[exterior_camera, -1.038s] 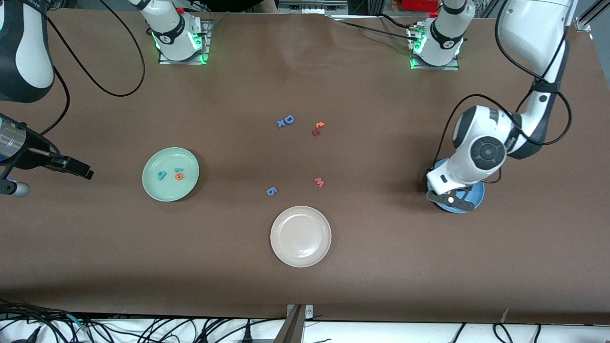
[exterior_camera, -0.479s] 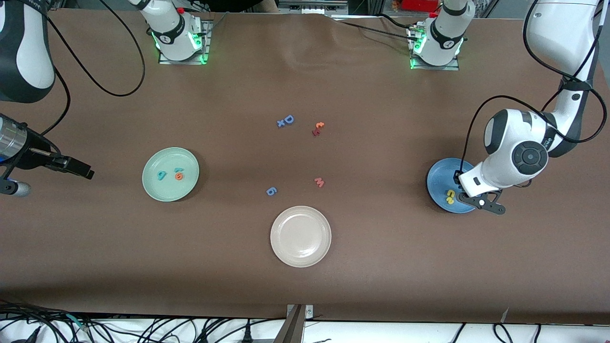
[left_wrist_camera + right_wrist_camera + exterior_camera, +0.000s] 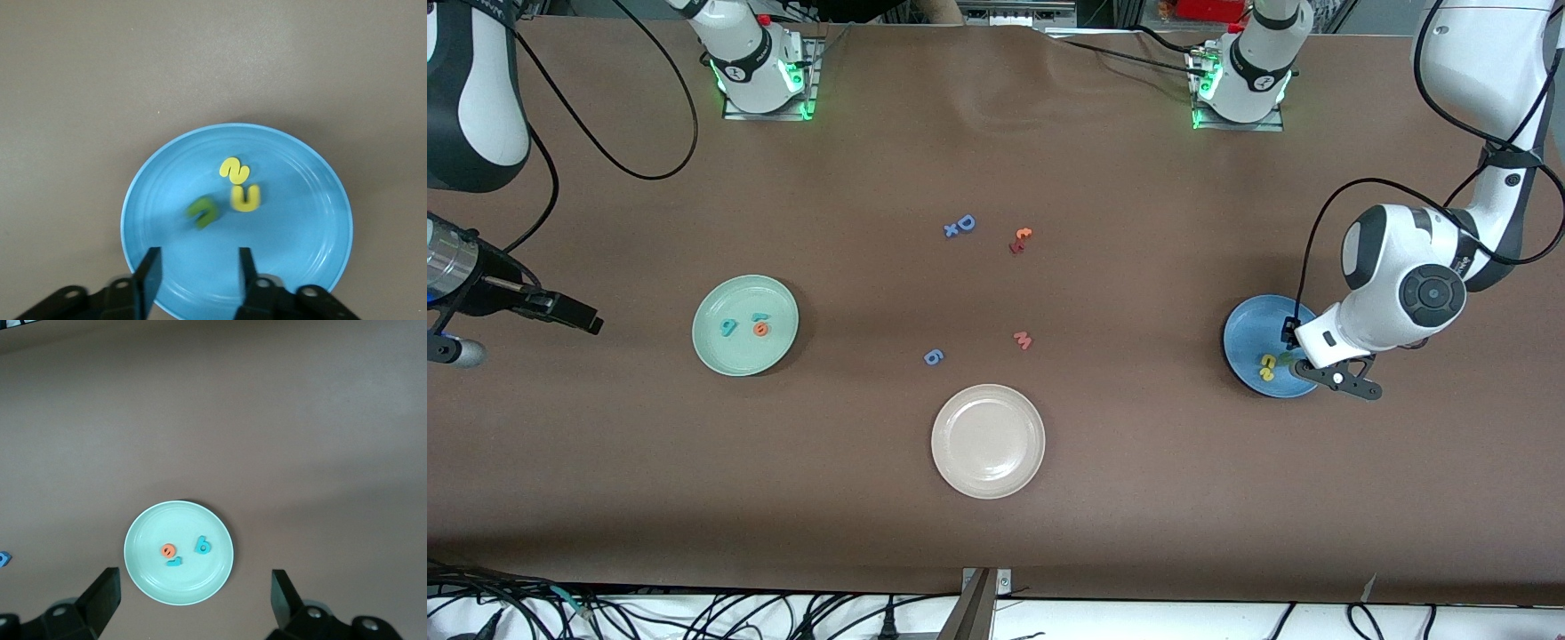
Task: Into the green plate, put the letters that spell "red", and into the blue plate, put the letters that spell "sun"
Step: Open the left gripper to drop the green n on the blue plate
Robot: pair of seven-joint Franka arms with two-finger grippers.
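Over the round mid-blue plate (image 3: 293,227) hangs the left gripper (image 3: 197,270), its two dark fingers parted with nothing between them. Below it a small green foam n (image 3: 203,211) shows blurred, so it may be landing or sliding; I cannot say it has settled. It lies just beside the yellow foam u (image 3: 245,197) and the yellow foam s (image 3: 234,170), all three inside the plate, which would spell "sun" if it comes to rest there.

The main risk, I judge, is the light foam n bouncing or skating toward the plate's rim, or a low sweep of the fingers dragging letters out. A straight lift would avoid that.

The right gripper (image 3: 193,600) waits at the right arm's end of the desk, fingers spread wide and empty. The round pale mint-green plate (image 3: 713,345) holds the thin teal r (image 3: 760,316), the orange e (image 3: 760,329) and the teal d (image 3: 729,328), so "red" looks complete.

Mid-desk, well apart from both coloured plates, sit the blue capital D (image 3: 966,222), a red and orange letter pair (image 3: 1019,240), a pink m-shaped letter (image 3: 1023,340), a blue 6-like letter (image 3: 932,357) and a cream-white round plate (image 3: 951,467). The blue plate sits toward the left arm's end of the desk, with bare brown desk (image 3: 1138,498) all around it.
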